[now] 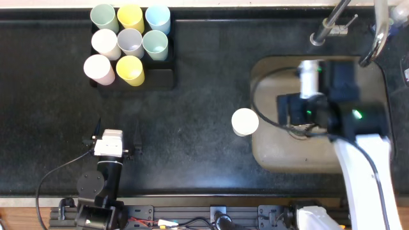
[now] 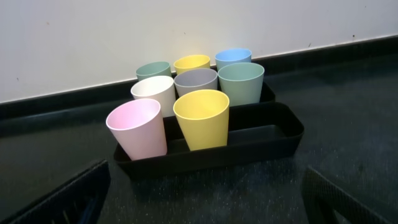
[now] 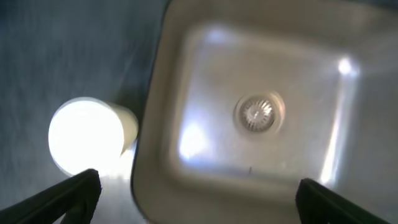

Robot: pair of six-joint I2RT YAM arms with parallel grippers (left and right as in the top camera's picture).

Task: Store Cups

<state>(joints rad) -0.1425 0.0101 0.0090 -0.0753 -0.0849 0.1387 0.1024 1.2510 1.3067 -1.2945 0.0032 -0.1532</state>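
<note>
Back-row cups (image 2: 191, 62) (green, yellow, blue) half hidden behind the middle-row cups (image 2: 195, 84)

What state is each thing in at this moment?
eight cups, upright in the tray
tray, front row has one free spot
white cup, on the counter beside the sink, outside the tray
sink, empty
left gripper, open, empty
right gripper, open, empty
</note>
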